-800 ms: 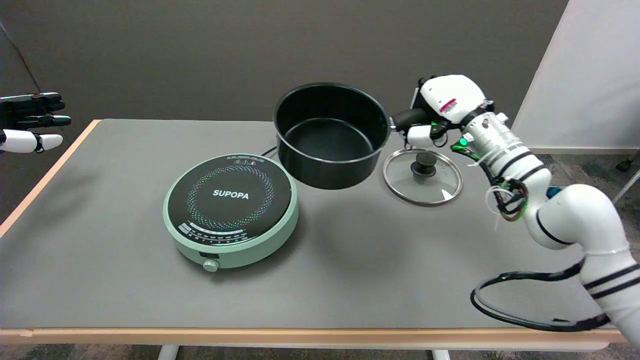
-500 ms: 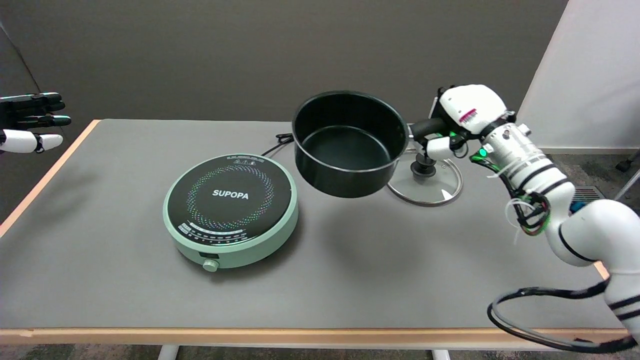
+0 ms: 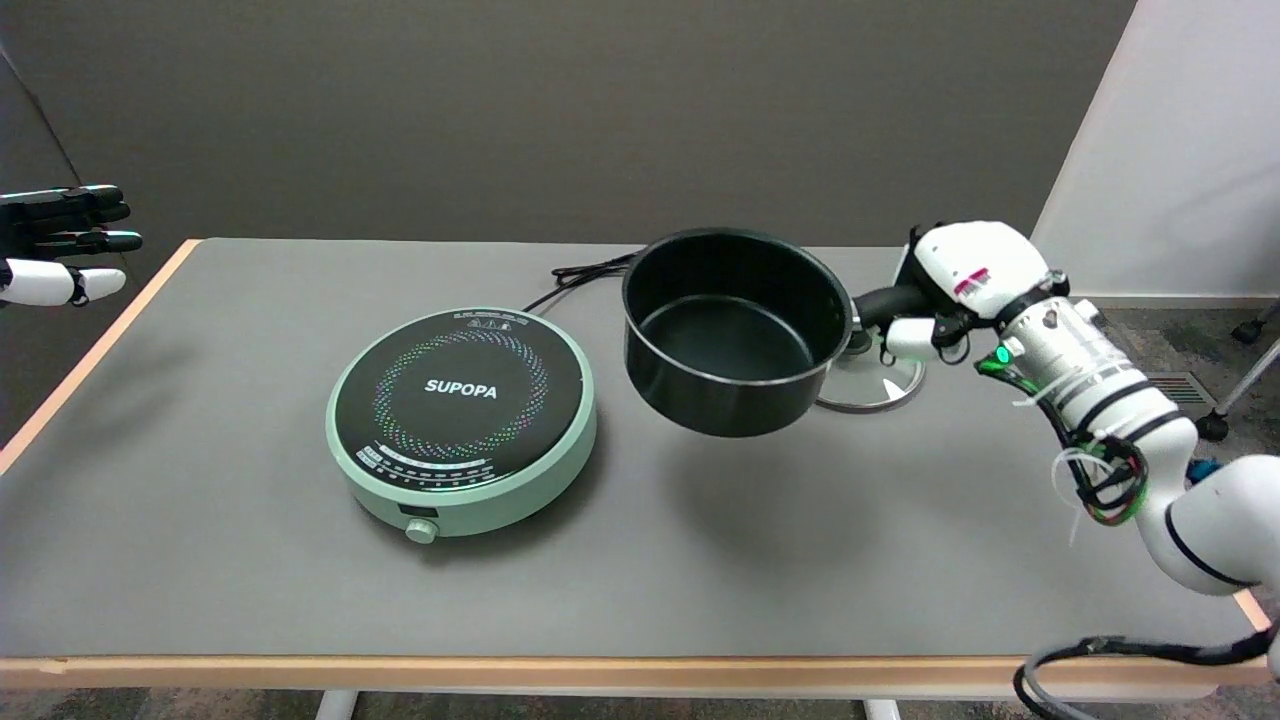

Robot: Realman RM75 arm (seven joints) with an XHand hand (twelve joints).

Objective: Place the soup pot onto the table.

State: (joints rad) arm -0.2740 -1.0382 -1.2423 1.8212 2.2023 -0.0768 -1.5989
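The right hand (image 3: 945, 290) is clenched round the black handle (image 3: 880, 303) of the pot (image 3: 735, 335), its white back turned up and toward the wall, the fingers wrapped underneath so that only a white fingertip or two shows below the handle. The arm behind it runs off to the lower right, with a green light at the wrist and a bundle of coloured wires hanging just past it.

The pot hangs in the air, tilted a little so its open mouth faces the camera and its dark inside shows bare. Its shadow falls on the table (image 3: 250, 560) below and toward the near side, clear of the pot's base, so it is plainly off the surface. It sits to the right of the cooker (image 3: 462, 420), apart from it, and in front of the glass lid (image 3: 880, 385).

The lid lies flat on the table beneath the handle; the pot's wall and handle cover most of it, leaving only its right-hand rim and a slice of glass to see.

The cooker is a round, pale green hob with a black top marked SUPOPA, a ring of coloured dots and a small knob at its front edge. A black cord (image 3: 580, 275) trails from behind it toward the far edge and passes behind the pot.

Up at the far left, the other hand (image 3: 60, 245) is held in the air beyond the table's corner, fingers stretched out.
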